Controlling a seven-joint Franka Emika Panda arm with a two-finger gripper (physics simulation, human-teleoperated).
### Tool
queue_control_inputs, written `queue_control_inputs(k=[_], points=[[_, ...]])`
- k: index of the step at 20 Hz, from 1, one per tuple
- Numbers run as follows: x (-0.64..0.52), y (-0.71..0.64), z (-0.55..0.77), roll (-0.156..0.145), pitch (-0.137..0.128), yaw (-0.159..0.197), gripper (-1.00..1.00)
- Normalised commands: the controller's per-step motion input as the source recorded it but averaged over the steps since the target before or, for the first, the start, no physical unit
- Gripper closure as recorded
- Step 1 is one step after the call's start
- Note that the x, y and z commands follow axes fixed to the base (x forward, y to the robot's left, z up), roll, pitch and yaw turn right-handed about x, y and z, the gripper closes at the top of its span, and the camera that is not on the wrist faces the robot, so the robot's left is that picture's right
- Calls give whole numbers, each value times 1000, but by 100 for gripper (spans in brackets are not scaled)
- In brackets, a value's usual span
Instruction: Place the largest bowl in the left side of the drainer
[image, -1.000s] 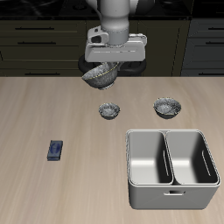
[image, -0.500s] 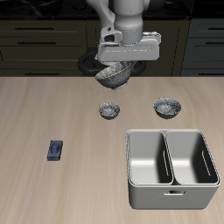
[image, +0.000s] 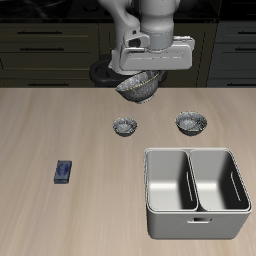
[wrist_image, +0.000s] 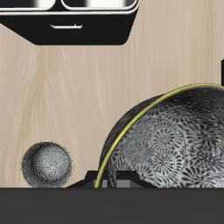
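Note:
My gripper (image: 142, 76) is shut on the rim of the largest bowl (image: 140, 87), a grey-blue speckled bowl held tilted in the air above the back of the table. In the wrist view the bowl (wrist_image: 171, 140) fills much of the picture, its patterned inside and pale rim showing. The grey two-basin drainer (image: 190, 152) stands near the table's front edge, well away from the gripper, both basins empty. Its dark outer wall shows in the wrist view (wrist_image: 87, 28).
The tiny speckled bowl (image: 125, 126) sits on the table almost under the held bowl. The mid-sized speckled bowl (image: 191, 122) sits just behind the drainer. One smaller bowl shows in the wrist view (wrist_image: 45, 164). A small blue object (image: 64, 172) lies far from the drainer.
The gripper has carried the largest bowl sideways through the air, toward the drainer's side of the table. The two smaller bowls and the drainer have not moved.

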Motion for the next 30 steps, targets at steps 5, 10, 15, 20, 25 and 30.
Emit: queue_control_inputs(k=[5, 10, 15, 20, 25, 30], points=[[210, 131, 121, -19, 0, -12, 100], [225, 198, 152, -16, -9, 6, 100], [188, 183, 127, -4, -8, 16, 100], [192, 160, 134, -9, -26, 24, 100], [271, 167, 118, 4, 2, -20, 100], [215, 151, 107, -2, -3, -12, 100]])
